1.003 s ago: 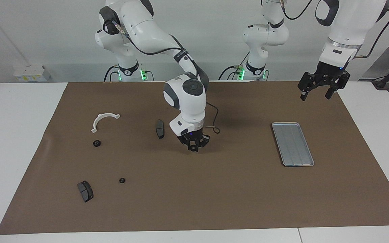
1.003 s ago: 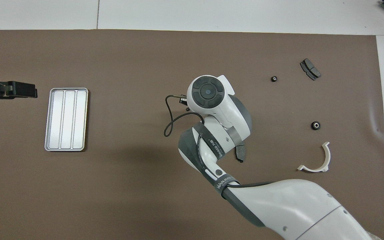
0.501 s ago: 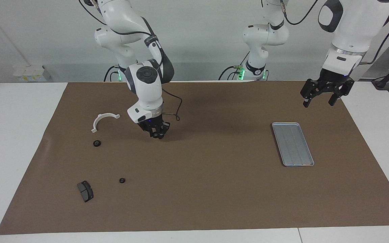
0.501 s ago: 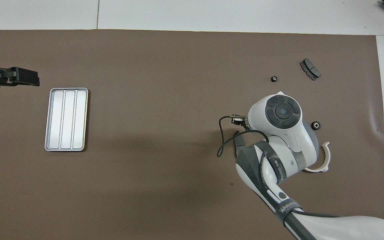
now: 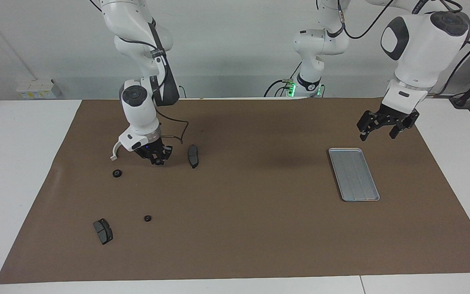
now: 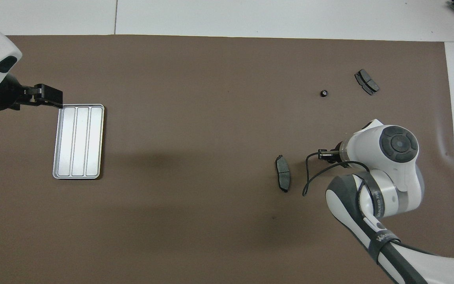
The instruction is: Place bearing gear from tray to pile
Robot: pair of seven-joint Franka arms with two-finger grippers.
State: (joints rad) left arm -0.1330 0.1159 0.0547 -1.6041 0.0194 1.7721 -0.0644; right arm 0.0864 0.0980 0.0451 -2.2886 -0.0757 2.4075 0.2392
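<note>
Carrying a small black bearing gear (image 5: 158, 162), the right gripper (image 5: 157, 160) has swung from frame centre to the parts at middle left, release pending; left gripper (image 5: 382, 130) waits wide above the empty tray (image 5: 353, 174).

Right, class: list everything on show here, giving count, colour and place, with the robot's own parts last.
flat silver-grey rectangular metal tray: one, silver-grey, toward the left arm's end
small black round bearing gears: three, black; two on the mat, one held
dark grey flat pads: two, grey; one beside the right gripper, one farthest from the robots
white curved bracket: one, white, partly hidden by the right arm
brown mat: one, brown, on white table
left gripper: open, over the mat beside the tray
right gripper: shut on a gear
</note>
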